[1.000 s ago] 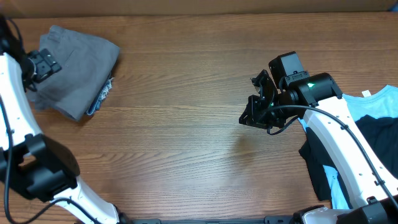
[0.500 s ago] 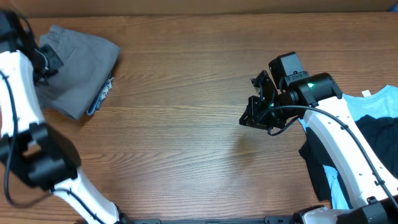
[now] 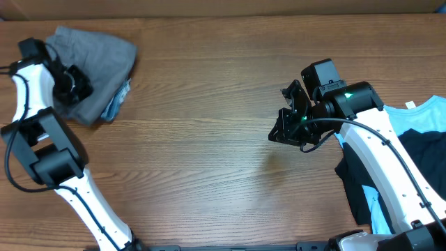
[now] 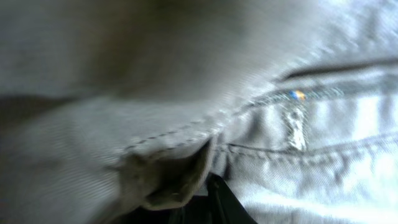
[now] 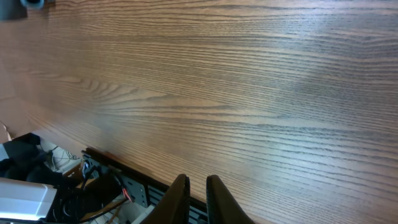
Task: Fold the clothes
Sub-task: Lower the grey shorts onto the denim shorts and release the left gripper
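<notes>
left jaws down in crumpled grey cloth shorts (image 3: pixel 104 56), far left of wooden worktop (image 3: pixel 209 167), grip? can't tell | right jaws closed, empty

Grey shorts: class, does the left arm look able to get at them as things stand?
Likely yes: the left gripper sits right on the grey shorts, with nothing in between.

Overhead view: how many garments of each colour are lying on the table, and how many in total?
Grey shorts: 1
Faded-blue denim shorts: 1
Light-blue T-shirt: 1
Black garment: 1
Total: 4
</notes>
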Robot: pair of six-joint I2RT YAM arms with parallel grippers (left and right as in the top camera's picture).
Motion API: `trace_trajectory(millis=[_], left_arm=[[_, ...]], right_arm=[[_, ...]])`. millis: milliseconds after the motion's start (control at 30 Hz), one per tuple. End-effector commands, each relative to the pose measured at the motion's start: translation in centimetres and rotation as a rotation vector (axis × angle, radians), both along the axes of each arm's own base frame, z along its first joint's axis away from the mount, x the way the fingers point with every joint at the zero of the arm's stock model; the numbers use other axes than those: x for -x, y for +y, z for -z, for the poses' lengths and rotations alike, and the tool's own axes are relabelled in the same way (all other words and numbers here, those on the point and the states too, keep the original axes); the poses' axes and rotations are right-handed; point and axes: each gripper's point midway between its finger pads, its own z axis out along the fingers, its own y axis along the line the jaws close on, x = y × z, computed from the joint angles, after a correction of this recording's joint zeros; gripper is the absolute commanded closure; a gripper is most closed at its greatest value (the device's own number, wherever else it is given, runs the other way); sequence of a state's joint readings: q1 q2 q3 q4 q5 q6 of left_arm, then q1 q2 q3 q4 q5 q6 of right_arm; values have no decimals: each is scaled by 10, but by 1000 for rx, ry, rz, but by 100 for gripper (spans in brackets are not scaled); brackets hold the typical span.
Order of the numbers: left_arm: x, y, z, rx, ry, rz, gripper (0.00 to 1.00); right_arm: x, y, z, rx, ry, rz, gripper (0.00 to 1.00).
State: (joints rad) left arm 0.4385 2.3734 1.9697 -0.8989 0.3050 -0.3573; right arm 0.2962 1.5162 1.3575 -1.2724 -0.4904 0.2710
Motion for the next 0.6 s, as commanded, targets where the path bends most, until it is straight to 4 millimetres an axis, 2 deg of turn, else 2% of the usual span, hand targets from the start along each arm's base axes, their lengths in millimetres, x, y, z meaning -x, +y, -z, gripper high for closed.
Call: trace_trajectory(millis=[0,133,233,333,433,500,567], left_arm=[[-21,-77,28,222,-8,70,81],[-22,-77,12,224,-10,58,79],[-23,-61,-20,199,-54,51,75],[-20,-35,-72,114,-135,50,67],[-6,-13,-131,7,-207,43,56],[9,-6,-185,-71,-291,66,47],[23,-6,-227,-140,-356,91,41]], right_arm=[[-4,1,-4,-5,-28,-8,86],[-3,1,-4,-4,-24,-6,86],[-2,1,-4,-2,-20,-6,86],[-3,1,-4,-3,-21,-6,86],[-4,1,-5,-5,-29,-6,86],[-8,2,-6,-11,-46,-6,86],[-13,3,-11,-18,-72,-2,83]])
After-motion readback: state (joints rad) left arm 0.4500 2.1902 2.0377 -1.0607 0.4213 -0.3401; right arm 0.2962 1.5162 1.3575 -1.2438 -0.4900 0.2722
